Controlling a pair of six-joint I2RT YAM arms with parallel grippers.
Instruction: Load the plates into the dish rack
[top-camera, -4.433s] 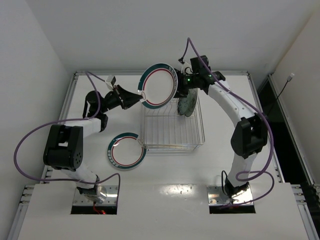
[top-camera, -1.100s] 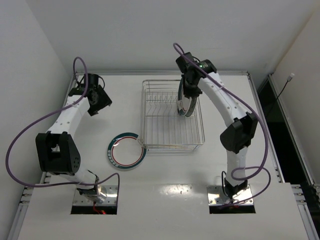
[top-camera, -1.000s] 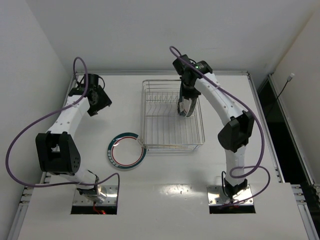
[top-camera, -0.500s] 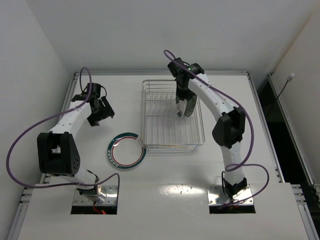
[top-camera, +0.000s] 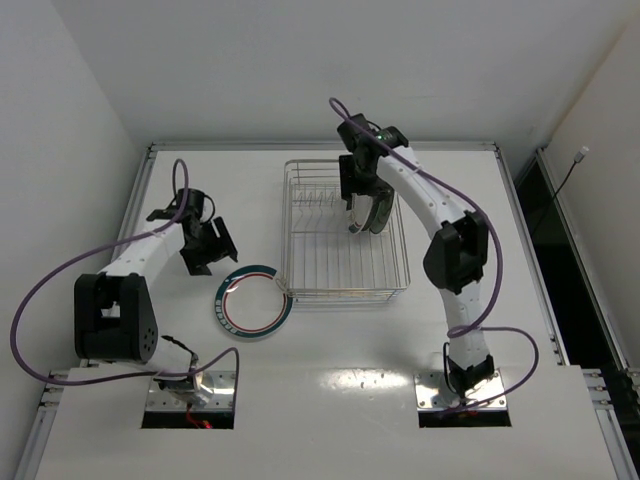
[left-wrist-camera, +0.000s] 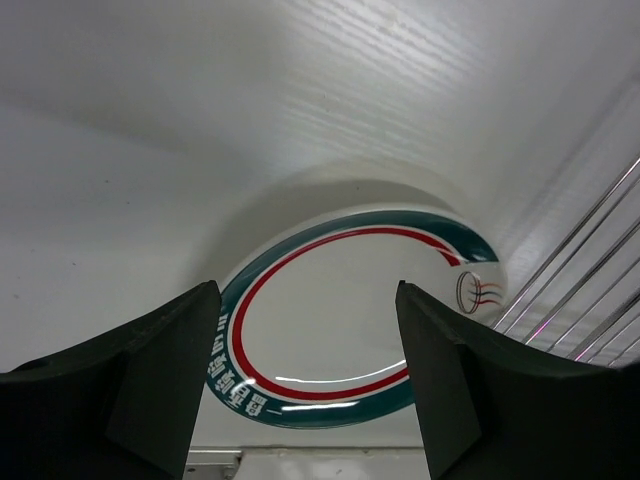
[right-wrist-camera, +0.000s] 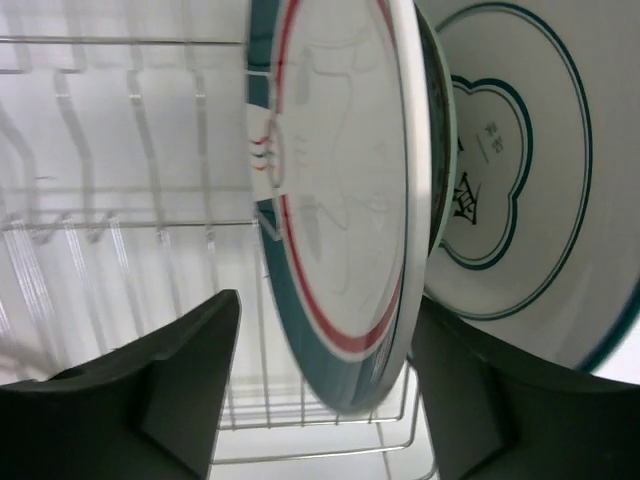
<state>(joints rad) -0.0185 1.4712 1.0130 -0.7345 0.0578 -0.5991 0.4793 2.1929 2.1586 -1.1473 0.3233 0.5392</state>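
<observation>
One white plate with a dark green rim and red ring (top-camera: 252, 302) lies flat on the table just left of the dish rack (top-camera: 340, 275). My left gripper (top-camera: 213, 246) hovers just beyond its far left edge, open; in the left wrist view the plate (left-wrist-camera: 340, 310) shows between the spread fingers (left-wrist-camera: 120, 390). A second green-rimmed plate (right-wrist-camera: 340, 200) stands on edge in the rack, between my right gripper's (right-wrist-camera: 320, 385) open jaws. Behind it stands another plate with thin teal lines (right-wrist-camera: 500, 150). From above, my right gripper (top-camera: 360, 203) sits over these upright plates (top-camera: 374, 213).
The silver wire rack (left-wrist-camera: 590, 300) stands mid-table, its upright dividers (top-camera: 320, 200) along the far part. White walls close in the table on the left and at the back. The right arm reaches over the rack's right side.
My right gripper has opened, letting go of the green-rimmed plate now standing in the rack. My left gripper has swung nearer and leftward, toward the plate on the table.
</observation>
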